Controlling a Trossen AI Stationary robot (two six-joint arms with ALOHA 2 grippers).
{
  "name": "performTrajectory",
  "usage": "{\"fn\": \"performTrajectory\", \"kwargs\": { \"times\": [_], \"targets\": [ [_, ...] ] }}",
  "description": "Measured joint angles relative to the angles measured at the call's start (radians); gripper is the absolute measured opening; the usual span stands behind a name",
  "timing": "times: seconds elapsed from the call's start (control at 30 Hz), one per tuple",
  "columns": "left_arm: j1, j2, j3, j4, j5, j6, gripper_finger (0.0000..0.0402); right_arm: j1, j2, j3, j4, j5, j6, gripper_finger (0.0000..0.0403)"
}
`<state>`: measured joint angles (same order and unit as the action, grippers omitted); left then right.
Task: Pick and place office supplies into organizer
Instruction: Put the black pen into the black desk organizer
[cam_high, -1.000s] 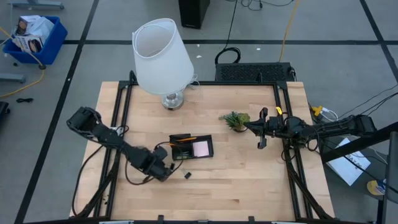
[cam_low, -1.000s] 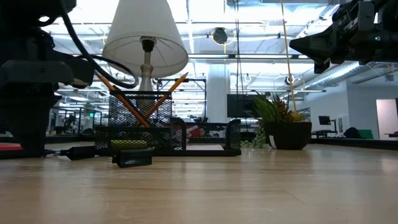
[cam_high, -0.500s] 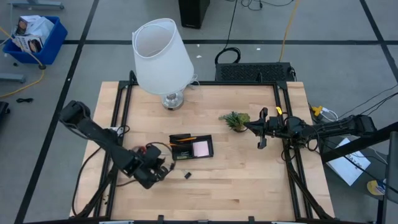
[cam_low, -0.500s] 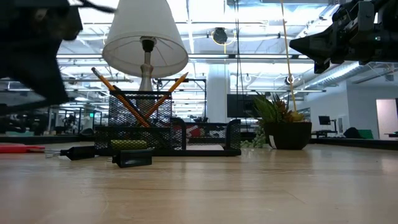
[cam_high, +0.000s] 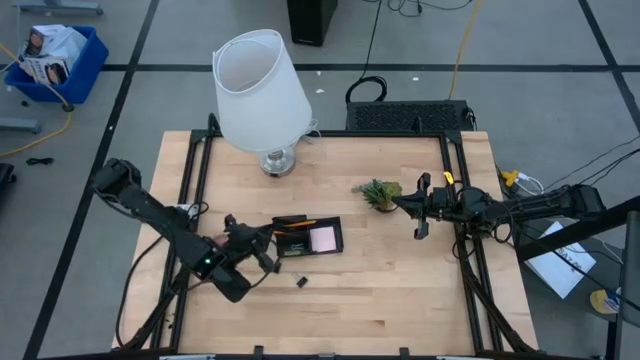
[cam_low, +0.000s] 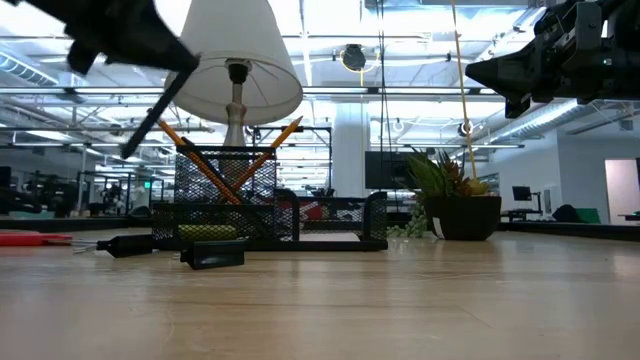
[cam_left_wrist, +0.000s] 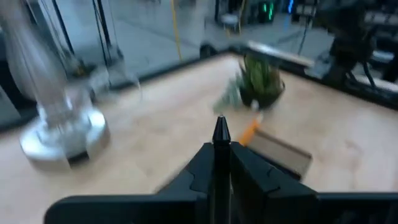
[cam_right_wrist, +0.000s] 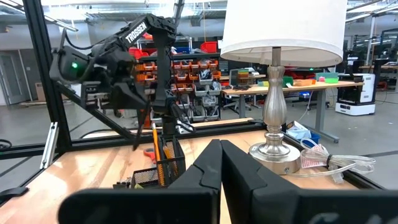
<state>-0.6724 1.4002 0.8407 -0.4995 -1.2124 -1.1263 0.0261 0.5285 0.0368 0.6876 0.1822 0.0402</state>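
One thin black pen (cam_low: 155, 115) is pinched in the narrow fingers of the left gripper (cam_high: 255, 245), raised off the bench (cam_high: 400, 290) just beside the organizer's (cam_high: 308, 237) short end, the one away from the plant (cam_high: 378, 192). In the low view its long axis slants, the upper end at the fingers and the lower end angled down and away from the organizer. The left wrist view shows only its pointed tip (cam_left_wrist: 220, 134) standing up between the fingers; the rest of the shaft is hidden, and that picture is smeared. From above the pen cannot be made out against the dark arm.

Orange-yellow pencils (cam_low: 205, 165) lean crossed in the organizer's mesh cup, and a pink sticky-note pad (cam_high: 323, 239) lies in the compartment nearer the plant; the low view shows only the pad's edge. A small black bit (cam_high: 300, 281) lies on the bench near the organizer. Red scissors (cam_low: 30, 239) are cut off at the low view's edge.

The right gripper (cam_high: 400, 204) waits by the plant, well apart from the organizer, fingers pressed together and holding nothing.
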Motion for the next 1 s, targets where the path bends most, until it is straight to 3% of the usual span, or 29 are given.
{"fn": "performTrajectory", "kwargs": {
  "times": [0.2,0.47,0.73,1.0],
  "targets": [
    [0.072,0.0,0.0,0.202,-0.118,0.194,0.0058,0.0,0.0,0.0,0.0,0.0,0.0,0.0],
    [0.179,0.0,0.0,0.424,-0.191,0.383,0.0033,0.0,0.0,0.0,0.0,0.0,0.0,0.0],
    [0.297,0.036,0.001,0.458,0.0,0.366,0.0062,0.0,0.0,0.0,0.0,0.0,0.0,0.0],
    [0.302,0.145,0.0,0.534,0.003,0.363,0.0039,0.0,0.0,0.0,0.0,0.0,0.0,0.0]
  ]
}}
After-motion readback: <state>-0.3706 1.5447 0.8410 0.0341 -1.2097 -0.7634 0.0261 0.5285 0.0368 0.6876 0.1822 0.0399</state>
